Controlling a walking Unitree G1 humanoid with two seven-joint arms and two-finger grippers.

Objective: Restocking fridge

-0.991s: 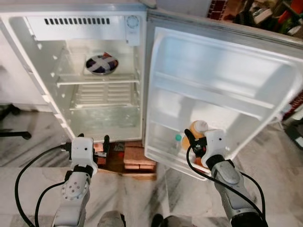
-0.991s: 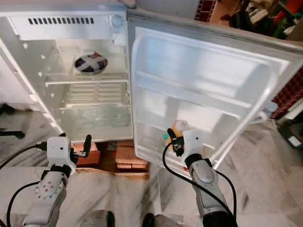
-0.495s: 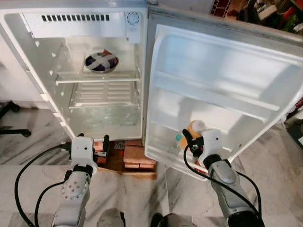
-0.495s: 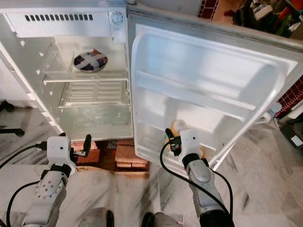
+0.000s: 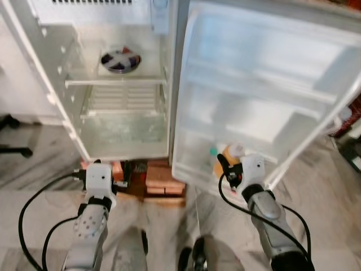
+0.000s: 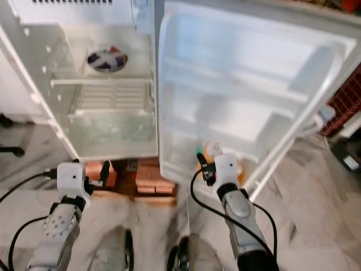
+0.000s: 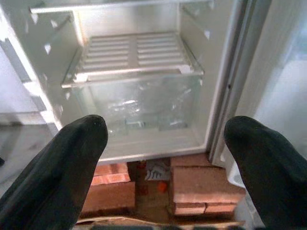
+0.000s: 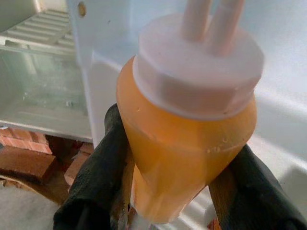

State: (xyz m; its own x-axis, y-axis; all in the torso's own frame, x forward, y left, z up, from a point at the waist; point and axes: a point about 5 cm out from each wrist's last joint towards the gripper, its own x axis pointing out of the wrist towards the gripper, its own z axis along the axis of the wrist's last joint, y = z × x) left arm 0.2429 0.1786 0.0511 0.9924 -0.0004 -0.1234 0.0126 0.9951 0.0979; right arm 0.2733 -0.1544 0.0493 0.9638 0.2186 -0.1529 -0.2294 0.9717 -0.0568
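With the head camera now closer to the fridge door (image 5: 265, 107), the right gripper (image 8: 163, 201) still clamps the orange bottle (image 8: 187, 143) at the door's 6 o'clock shelf, unreleased; left gripper (image 7: 163, 158) fingers spread wide.

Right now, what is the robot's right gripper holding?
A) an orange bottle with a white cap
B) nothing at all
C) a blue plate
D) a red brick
A: the right gripper has its black fingers clamped around the orange bottle, whose white cap points up.
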